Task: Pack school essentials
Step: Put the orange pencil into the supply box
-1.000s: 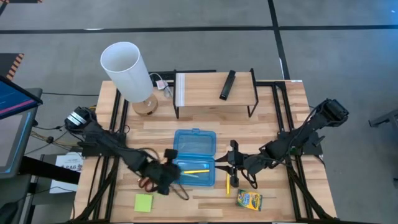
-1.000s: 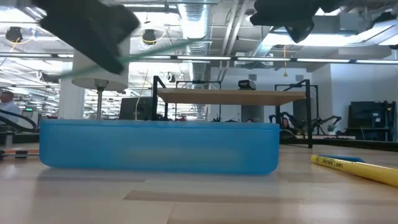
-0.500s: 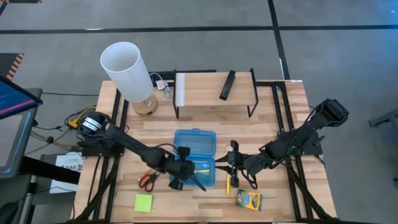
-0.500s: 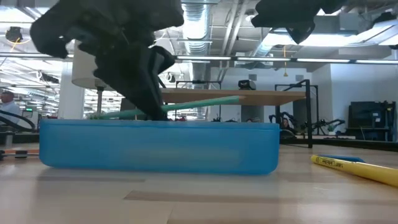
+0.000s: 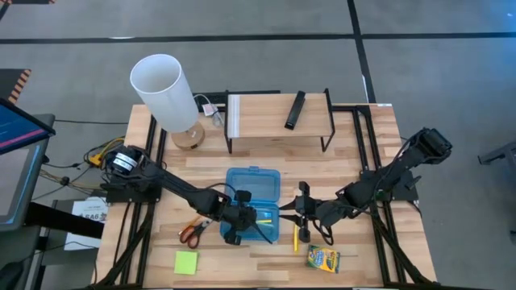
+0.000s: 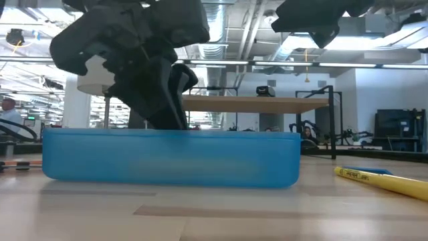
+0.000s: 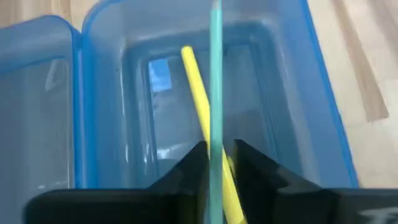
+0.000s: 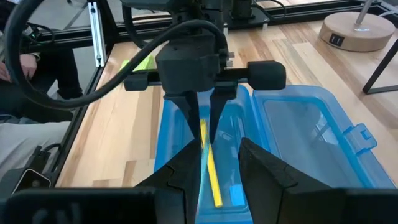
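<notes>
two pencils meet in the blue case (image 5: 252,205) near table centre: the left gripper (image 7: 215,163), down inside it, pinches the teal pencil (image 7: 215,74) between barely parted fingers, over the yellow pencil (image 7: 198,99) lying in the tray. at the case's three o'clock the right gripper (image 5: 304,207) hovers, fingers partly spread, gripping nothing (a yellow pencil (image 5: 295,239) waits below it). risk: if released while tilted, the teal pencil could prop on the rim and block the lid.
</notes>
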Tool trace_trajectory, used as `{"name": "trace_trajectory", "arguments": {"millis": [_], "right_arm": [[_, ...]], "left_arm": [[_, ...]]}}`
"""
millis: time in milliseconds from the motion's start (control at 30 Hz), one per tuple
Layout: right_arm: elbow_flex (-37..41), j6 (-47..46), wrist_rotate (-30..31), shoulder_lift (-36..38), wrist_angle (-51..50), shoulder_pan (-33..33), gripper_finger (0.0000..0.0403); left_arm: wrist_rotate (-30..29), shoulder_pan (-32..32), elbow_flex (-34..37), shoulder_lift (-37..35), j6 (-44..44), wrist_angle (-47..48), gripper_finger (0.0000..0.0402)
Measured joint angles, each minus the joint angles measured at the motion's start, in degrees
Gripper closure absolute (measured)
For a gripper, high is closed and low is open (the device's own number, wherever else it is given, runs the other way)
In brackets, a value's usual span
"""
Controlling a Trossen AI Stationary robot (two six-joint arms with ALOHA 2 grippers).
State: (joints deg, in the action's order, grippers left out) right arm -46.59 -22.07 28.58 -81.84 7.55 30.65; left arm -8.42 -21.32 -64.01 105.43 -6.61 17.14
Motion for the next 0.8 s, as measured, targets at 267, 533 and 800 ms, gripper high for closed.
{"name": "trace_trajectory", "arguments": {"millis": [267,533,800], "right_arm": [[0.0,-0.5,0.0,0.0,0.1,0.0,0.0275],[0.0,-0.6,0.0,0.0,0.0,0.5,0.0275],[0.0,-0.5,0.0,0.0,0.0,0.4,0.0275]], "left_arm": [[-1.0,-0.5,0.0,-1.3,0.3,4.3,0.0266],[-9.4,-5.5,3.4,-9.9,-1.9,7.1,0.0290],[-10.8,-12.0,20.0,-23.0,-5.1,-11.6,0.0322]]}}
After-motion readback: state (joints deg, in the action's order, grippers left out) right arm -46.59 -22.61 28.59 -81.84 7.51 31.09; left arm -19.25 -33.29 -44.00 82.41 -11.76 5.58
